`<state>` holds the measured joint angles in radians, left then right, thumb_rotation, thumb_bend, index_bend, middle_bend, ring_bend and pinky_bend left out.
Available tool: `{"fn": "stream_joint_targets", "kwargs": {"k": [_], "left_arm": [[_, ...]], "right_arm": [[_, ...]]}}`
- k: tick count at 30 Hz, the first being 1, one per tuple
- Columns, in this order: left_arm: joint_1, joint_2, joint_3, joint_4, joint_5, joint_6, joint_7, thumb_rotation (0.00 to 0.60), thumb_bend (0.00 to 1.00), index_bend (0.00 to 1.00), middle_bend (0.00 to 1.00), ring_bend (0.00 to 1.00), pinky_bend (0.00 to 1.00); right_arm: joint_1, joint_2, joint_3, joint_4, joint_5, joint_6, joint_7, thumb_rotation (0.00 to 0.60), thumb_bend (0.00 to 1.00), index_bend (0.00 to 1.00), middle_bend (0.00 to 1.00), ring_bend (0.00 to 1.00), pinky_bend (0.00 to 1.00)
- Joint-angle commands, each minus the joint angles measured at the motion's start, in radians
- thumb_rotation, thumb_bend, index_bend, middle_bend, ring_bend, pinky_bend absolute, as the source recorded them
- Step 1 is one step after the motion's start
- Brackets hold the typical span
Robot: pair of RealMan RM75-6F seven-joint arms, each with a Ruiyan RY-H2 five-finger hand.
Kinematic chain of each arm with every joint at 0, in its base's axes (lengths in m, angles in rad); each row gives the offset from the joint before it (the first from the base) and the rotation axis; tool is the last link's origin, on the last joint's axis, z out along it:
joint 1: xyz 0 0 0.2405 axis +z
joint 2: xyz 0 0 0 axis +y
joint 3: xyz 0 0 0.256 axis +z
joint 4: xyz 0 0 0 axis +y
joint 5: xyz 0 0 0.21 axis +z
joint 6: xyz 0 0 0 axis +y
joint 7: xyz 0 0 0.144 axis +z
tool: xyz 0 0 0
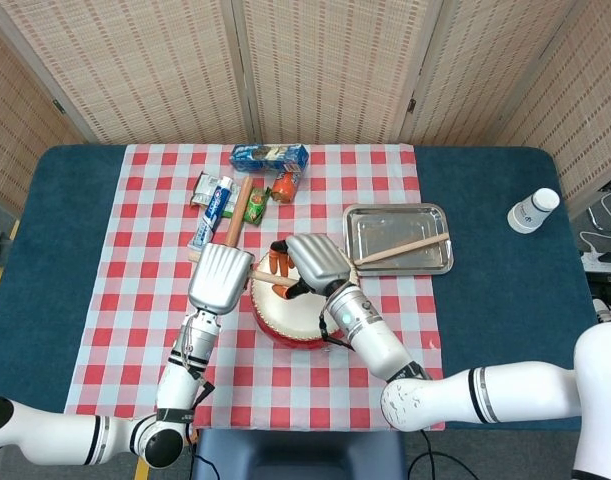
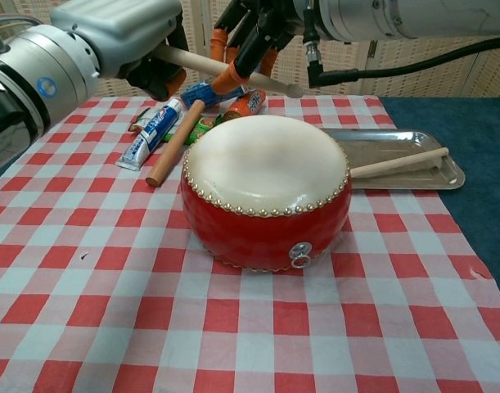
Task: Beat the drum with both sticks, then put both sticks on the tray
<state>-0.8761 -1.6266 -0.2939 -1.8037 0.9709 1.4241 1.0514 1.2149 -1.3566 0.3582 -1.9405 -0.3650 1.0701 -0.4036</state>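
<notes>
1. The drum (image 2: 266,190), red with a pale skin, stands on the checked cloth (image 2: 86,286) and serves as the landmark here.
2. The left hand (image 1: 219,278) hangs just left of the drum and above its rim, clenched around one drumstick (image 2: 233,71).
3. That stick runs from the left hand across the air over the far part of the drum skin, its tip past the drum's middle; it does not touch the skin.
4. The right hand (image 1: 315,263) hovers over the far edge of the drum, its orange-tipped fingers (image 2: 223,80) curled down around the same stick; whether they actually grip it cannot be told.
5. The second drumstick (image 1: 403,249) lies slantwise in the metal tray (image 1: 370,222), right of the drum, one end jutting over the tray's edge toward the drum.
6. Behind the drum to its left lie a wooden rod (image 2: 176,142), a toothpaste tube (image 2: 150,133), a blue packet (image 1: 270,155) and small orange and green packages.
7. Far right of the drum, on the blue table (image 1: 505,300), a white bottle (image 1: 533,210) stands.
</notes>
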Motion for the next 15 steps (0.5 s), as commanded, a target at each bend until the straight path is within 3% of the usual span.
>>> {"fn": "stream_joint_targets", "kwargs": {"k": [1, 7, 15], "left_arm": [[-0.003, -0.004, 0.005, 0.009, 0.005, 0.004, 0.008, 0.600, 0.82, 1.00, 1.00, 0.98, 1.00], [-0.006, -0.006, 0.018, 0.026, 0.013, 0.001, 0.022, 0.600, 0.82, 0.98, 1.00, 0.96, 1.00], [-0.010, 0.000, 0.044, 0.054, 0.044, -0.005, 0.046, 0.600, 0.82, 0.87, 1.00, 0.86, 1.00]], "right_arm": [[0.000, -0.002, 0.002, -0.002, 0.000, 0.004, -0.002, 0.600, 0.23, 0.60, 0.61, 0.50, 0.50], [-0.002, -0.001, 0.003, -0.002, -0.002, 0.008, -0.011, 0.600, 0.25, 0.60, 0.64, 0.53, 0.51], [-0.002, -0.010, 0.000, 0.007, -0.007, 0.021, -0.029, 0.600, 0.27, 0.65, 0.66, 0.57, 0.53]]}}
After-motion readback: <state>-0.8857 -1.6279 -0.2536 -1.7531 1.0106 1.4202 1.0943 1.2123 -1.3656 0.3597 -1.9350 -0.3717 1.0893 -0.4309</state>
